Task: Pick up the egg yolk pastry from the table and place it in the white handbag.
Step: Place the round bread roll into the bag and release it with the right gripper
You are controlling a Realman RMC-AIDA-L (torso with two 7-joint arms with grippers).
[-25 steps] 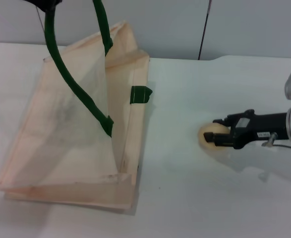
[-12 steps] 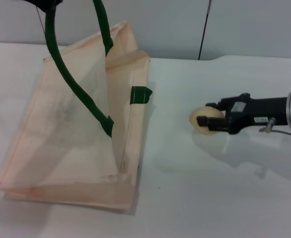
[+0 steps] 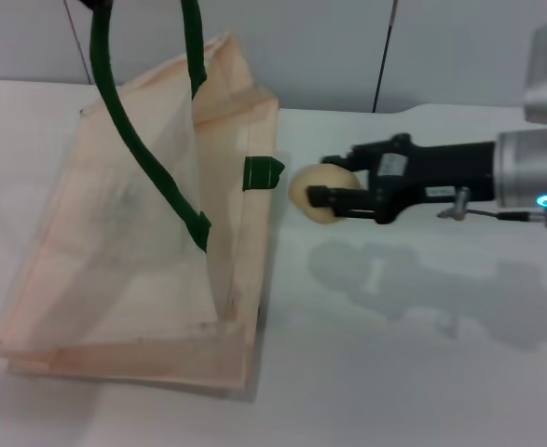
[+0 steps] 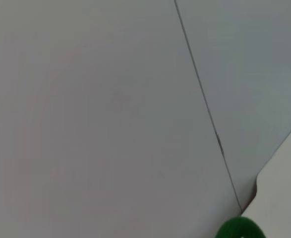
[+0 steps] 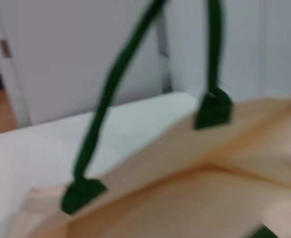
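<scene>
Head view: the right gripper [image 3: 329, 197] reaches in from the right edge of the frame, its jaws closed on the egg yolk pastry [image 3: 312, 193], which is held clear of the table [image 3: 394, 354] at frame centre, just beside the white handbag [image 3: 133, 251]. The handbag occupies the left half of the frame, and its green handles [image 3: 129, 140] are drawn up out of the top left corner. The left gripper's jaws are nearly closed.
</scene>
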